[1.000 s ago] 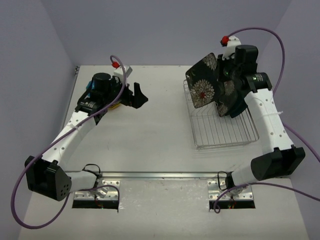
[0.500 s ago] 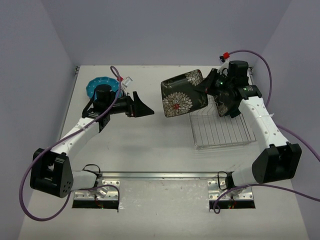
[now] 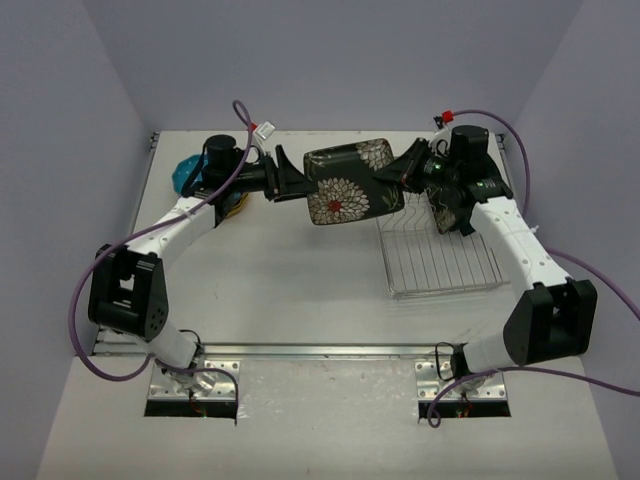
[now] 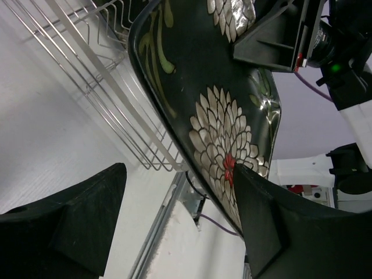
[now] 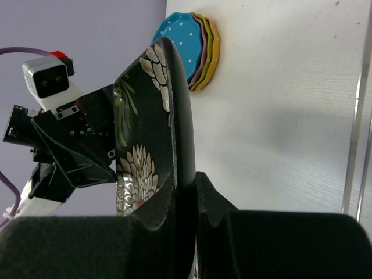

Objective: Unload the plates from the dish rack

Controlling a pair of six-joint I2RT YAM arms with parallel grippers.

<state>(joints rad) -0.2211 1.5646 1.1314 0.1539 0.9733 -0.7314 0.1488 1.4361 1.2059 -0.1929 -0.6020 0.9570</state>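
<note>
1. Dotted plates (image 3: 187, 173): a stack of scalloped round plates lies flat on the worktop (image 3: 280, 290), well to the left of the dish rack (image 3: 440, 255). Blue is on top, with pink, yellow-green and orange rims showing beneath. The left arm partly covers the stack.

2. Left hand (image 3: 297, 181): positioned left of the dish rack, above the worktop. It is released, with the jaws spread wide. One of its fingers (image 4: 267, 232) sits at the plate's rim and the other stands well apart from it. Contact at the rim cannot be confirmed.

3. Black floral plate (image 3: 348, 184): a rounded-square plate held in the air just beyond the dish rack's far-left corner, tilted up on edge between the two hands.

4. Right hand (image 3: 396, 174): positioned over the dish rack's far edge. It is clenched on the floral plate, and its fingers (image 5: 232, 232) pinch the rim from both faces.

5. Dish rack: rests on the worktop, partly under the right arm. Its near rows of dividers hold nothing.
</note>
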